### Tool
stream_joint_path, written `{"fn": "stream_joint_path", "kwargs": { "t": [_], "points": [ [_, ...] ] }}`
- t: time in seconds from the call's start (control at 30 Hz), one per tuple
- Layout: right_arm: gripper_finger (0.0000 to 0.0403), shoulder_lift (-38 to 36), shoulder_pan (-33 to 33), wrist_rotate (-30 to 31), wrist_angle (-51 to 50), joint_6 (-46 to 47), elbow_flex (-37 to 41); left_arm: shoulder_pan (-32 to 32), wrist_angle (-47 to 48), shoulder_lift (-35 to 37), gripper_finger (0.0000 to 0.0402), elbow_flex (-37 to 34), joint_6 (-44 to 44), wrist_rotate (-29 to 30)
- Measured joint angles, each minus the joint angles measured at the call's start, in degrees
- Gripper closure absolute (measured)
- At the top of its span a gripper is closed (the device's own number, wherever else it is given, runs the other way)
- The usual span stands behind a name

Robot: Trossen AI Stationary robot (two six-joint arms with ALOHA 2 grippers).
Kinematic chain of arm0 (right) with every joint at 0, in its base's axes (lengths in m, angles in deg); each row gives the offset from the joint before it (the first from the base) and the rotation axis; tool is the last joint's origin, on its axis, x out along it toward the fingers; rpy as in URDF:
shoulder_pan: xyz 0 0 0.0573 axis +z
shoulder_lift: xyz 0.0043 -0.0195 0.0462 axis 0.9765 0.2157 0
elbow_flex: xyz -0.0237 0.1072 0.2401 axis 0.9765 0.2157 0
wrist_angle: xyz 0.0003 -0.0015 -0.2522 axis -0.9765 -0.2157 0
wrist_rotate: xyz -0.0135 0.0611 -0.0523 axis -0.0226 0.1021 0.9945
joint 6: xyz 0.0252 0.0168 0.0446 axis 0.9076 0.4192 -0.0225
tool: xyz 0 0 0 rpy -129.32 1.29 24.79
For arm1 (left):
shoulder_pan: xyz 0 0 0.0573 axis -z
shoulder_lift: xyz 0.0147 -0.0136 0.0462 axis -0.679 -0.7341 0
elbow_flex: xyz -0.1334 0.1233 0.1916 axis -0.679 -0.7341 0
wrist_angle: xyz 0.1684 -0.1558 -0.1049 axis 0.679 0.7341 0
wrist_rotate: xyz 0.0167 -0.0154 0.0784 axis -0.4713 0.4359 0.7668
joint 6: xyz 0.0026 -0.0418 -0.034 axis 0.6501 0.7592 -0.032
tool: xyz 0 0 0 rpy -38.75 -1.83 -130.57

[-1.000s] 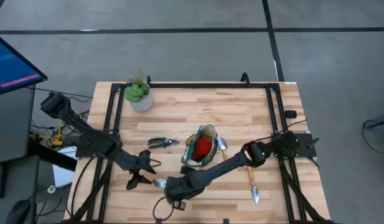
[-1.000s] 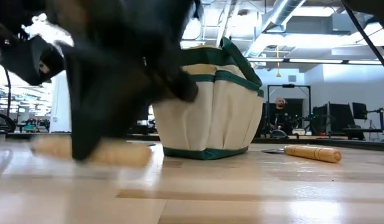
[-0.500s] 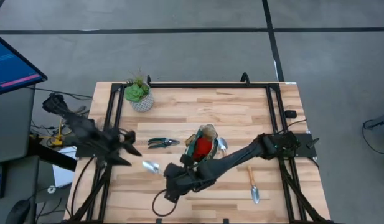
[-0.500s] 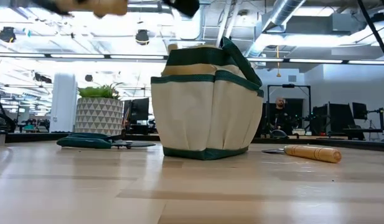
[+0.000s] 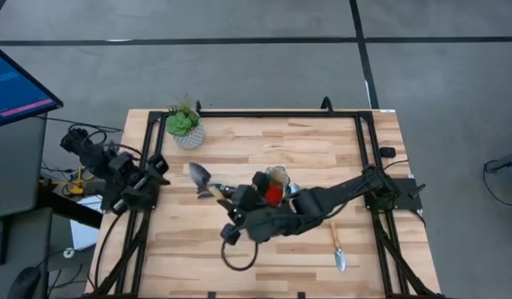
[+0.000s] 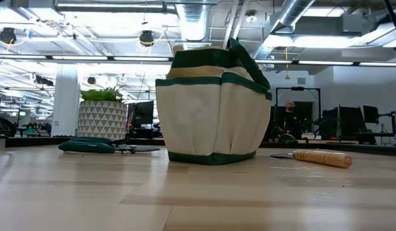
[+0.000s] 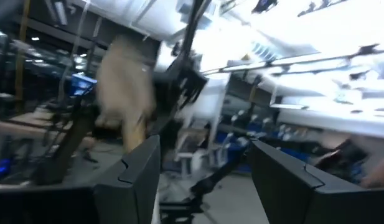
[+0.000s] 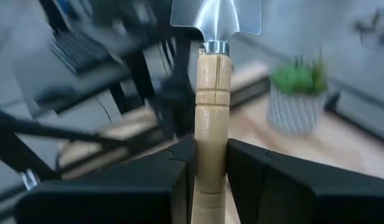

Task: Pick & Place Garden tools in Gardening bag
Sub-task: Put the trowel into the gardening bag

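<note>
My right gripper [image 5: 236, 199] hangs over the table's middle, just left of the gardening bag [image 6: 214, 106], shut on a wooden-handled trowel [image 8: 211, 93]. The trowel's silver blade [image 5: 197, 174] points toward the far left. A red item [image 5: 273, 195] shows inside the bag, and a second trowel's blade [image 5: 295, 193] lies at the bag's right side. A third trowel [image 5: 337, 245] lies on the table at the near right. The pruning shears [image 6: 88, 146] lie left of the bag. My left gripper [image 7: 204, 180] is open, drawn back at the table's left edge [image 5: 154, 176]. My right gripper pinches the trowel's wooden handle [image 8: 210, 146] between its two fingers [image 8: 179, 171], one on each side. The handle runs on past the fingertips with the blade [image 8: 216, 18] ahead. The trowel is lifted clear of the table, above the shears.
A green plant in a whitish patterned pot [image 5: 185, 129] stands at the far left corner. A black frame rail [image 5: 152, 149] runs along the table's left and right sides. A monitor [image 5: 15, 83] stands beyond the left edge.
My right gripper has risen from the near part of the table with the trowel and swung toward the far edge and the bag. The trowel is lifted clear, its blade now over the shears. My left gripper has pulled back toward the left edge, risen and tipped upward.
</note>
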Motion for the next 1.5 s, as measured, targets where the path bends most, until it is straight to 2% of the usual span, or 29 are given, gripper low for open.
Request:
{"fn": "stream_joint_path", "kwargs": {
  "t": [0.13,0.27,0.37,0.47,0.63,0.77,0.87,1.2,1.5],
  "points": [
    [0.0348,-0.38,-1.02,-0.05,9.21,-8.08,0.00,-0.02,-6.72,-5.95,0.0204,0.00,-4.42,2.18],
    [0.0348,0.24,-2.07,-0.26,12.94,-10.88,-0.02,-1.14,-16.01,-12.86,0.0203,0.00,-8.71,2.20],
    [0.0348,0.72,-2.24,-0.89,15.22,-13.88,0.07,-3.21,-19.41,-16.82,0.0195,0.00,-8.14,2.22],
    [0.0348,1.21,-2.26,-1.88,18.45,-15.53,-0.11,-5.67,-20.01,-19.62,0.0169,0.00,-4.61,1.71],
    [0.0348,1.45,-1.64,-1.95,17.75,-16.44,0.04,-8.61,-24.70,-21.31,0.0114,-0.04,-1.13,1.03],
    [0.0348,1.40,-1.24,-1.90,17.52,-16.45,0.04,-9.40,-27.66,-21.25,0.0090,0.50,-1.45,0.14],
    [0.0348,1.40,-1.47,-1.92,17.42,-16.43,0.04,-9.57,-27.68,-21.60,0.0088,1.48,-1.48,-1.83],
    [0.0340,1.40,-2.25,-3.27,17.47,-16.45,0.04,-11.20,-27.58,-27.81,0.0100,3.89,-2.81,-2.28],
    [0.0339,1.34,-1.78,-3.45,15.66,-15.49,0.79,-13.68,-32.00,-28.02,0.0101,3.93,-2.06,-4.78]
  ]
}}
